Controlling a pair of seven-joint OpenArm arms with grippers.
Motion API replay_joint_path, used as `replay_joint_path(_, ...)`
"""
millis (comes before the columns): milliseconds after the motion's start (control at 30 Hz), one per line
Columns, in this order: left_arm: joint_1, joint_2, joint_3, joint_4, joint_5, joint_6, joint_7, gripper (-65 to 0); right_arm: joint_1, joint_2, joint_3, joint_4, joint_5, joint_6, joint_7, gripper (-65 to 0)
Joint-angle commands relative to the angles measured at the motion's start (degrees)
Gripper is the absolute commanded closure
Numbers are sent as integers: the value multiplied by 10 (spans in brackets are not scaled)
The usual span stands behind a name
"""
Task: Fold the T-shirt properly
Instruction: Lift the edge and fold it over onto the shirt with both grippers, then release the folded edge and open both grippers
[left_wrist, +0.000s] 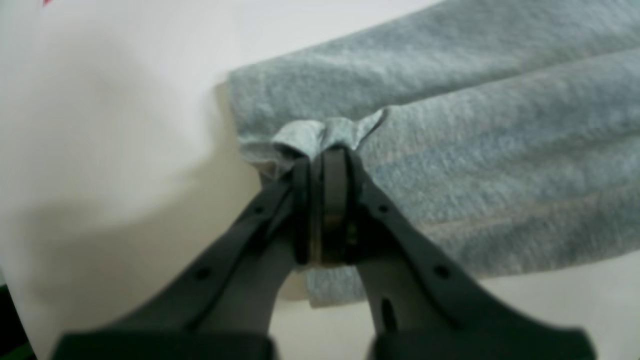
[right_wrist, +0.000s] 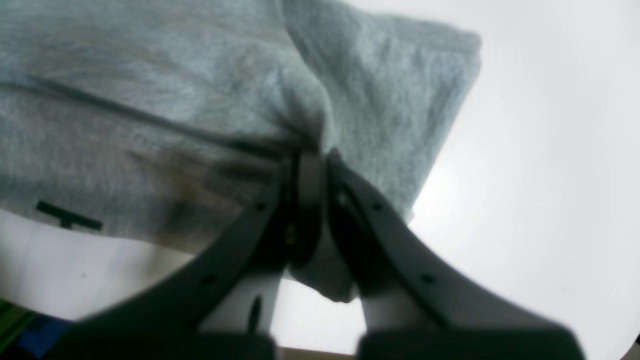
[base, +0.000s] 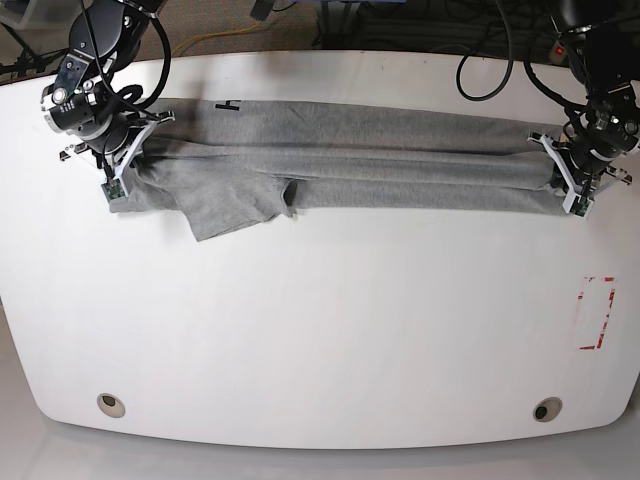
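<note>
base view shows t-shirt (base: 340, 155) stretched btwn arms; wrist cams show l & r jaws pinching its corners.

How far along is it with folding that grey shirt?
Partly done. The soft heather-grey cotton T-shirt already lies as a long narrow band across the white table, folded lengthwise. In hand: the left gripper and the right gripper are each shut on one end of the band. Left to do: one short sleeve sticks out below, and the band has not yet been folded across into a compact stack.
</note>
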Motion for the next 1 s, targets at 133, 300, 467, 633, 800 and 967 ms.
replay_joint_path(133, 18, -13, -5, 12, 5, 5, -2, 0, -27, 9, 5, 13, 8, -3, 4, 0)
replay_joint_path(300, 35, -16, -5, 9, 8, 5, -2, -42, -51, 9, 6, 11, 7, -3, 4, -141)
replay_joint_path(467, 47, -14, -6, 9, 5, 5, -2, -340, -58, 7, 24, 10, 7, -3, 6, -376)
replay_joint_path(633, 46, -11, -9, 11, -18, 5, 2, -481, -52, -21, 90, 32, 27, -3, 4, -518)
replay_joint_path(800, 46, -16, -68, 47, -159, 5, 36, -450, -55, 3, 102, 34, 163, -3, 4, -510)
replay_joint_path(967, 45, -24, -85, 77, -247, 5, 72, -447, -43, 17, 100, 34, 252, -3, -25, -510)
